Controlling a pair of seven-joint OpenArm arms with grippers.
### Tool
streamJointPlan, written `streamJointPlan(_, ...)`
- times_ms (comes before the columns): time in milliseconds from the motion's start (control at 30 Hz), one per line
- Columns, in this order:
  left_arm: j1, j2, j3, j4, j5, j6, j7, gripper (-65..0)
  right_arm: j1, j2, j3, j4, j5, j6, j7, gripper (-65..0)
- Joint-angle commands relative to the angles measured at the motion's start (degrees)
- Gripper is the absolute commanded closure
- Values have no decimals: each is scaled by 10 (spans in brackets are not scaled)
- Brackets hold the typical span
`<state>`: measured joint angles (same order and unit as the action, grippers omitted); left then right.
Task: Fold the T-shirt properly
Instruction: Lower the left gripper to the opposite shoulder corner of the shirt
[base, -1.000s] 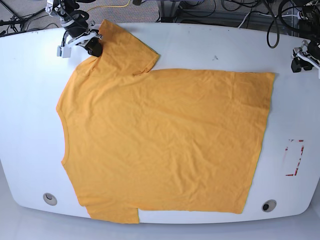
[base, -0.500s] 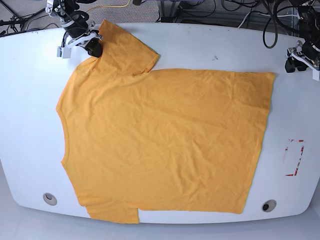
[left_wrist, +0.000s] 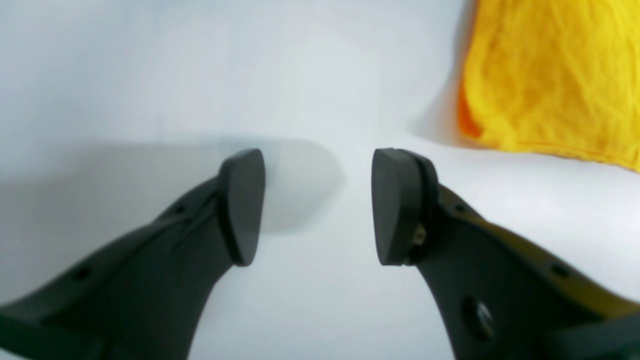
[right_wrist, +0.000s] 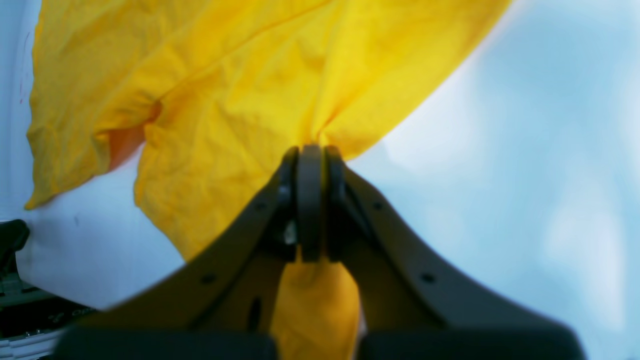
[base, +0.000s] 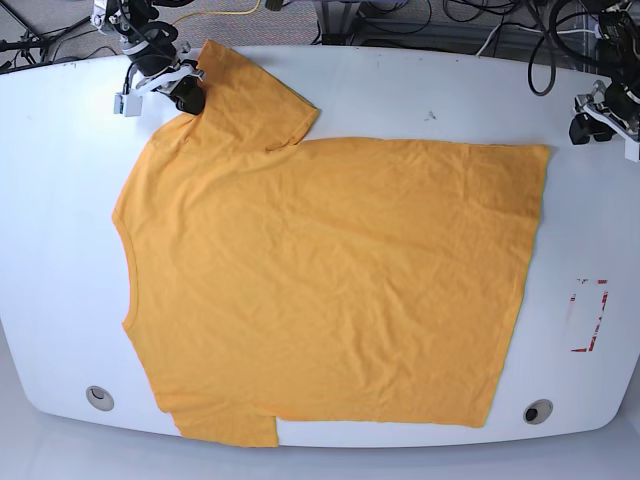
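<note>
The orange-yellow T-shirt (base: 320, 270) lies spread flat on the white table (base: 420, 90), collar toward the left and hem toward the right. One sleeve (base: 250, 100) points to the back left. My right gripper (base: 188, 98) sits at that sleeve's shoulder edge; in the right wrist view it (right_wrist: 310, 200) is shut on a pinch of the T-shirt's cloth (right_wrist: 225, 100). My left gripper (base: 582, 128) hovers at the table's back right, just off the hem corner. The left wrist view shows it (left_wrist: 317, 205) open over bare table, with the T-shirt corner (left_wrist: 550, 75) at upper right.
A red-outlined mark (base: 588, 315) is on the table right of the hem. Two round holes (base: 99, 398) (base: 538, 410) sit near the front edge. Cables (base: 450, 20) run behind the table's back edge.
My left arm has shifted slightly left toward the hem corner. The right gripper and the T-shirt have not moved.
</note>
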<state>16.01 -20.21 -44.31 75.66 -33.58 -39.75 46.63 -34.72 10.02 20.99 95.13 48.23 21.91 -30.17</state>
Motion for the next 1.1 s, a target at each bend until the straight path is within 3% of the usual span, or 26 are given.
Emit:
streamJointPlan(0,-6,-11,11,2,-3,-3,-5,-318,-5,4,1,3,-4,-4,-6,0)
streamJointPlan(433,-13,-1,73,-5,0,-3,-8,-323,-4,4,2,4,0,-3,-9,0)
streamJointPlan(1067,-28,0,109,-18,-8,-3,-9,-333,-3,5,2,7,0,-2,-7,0)
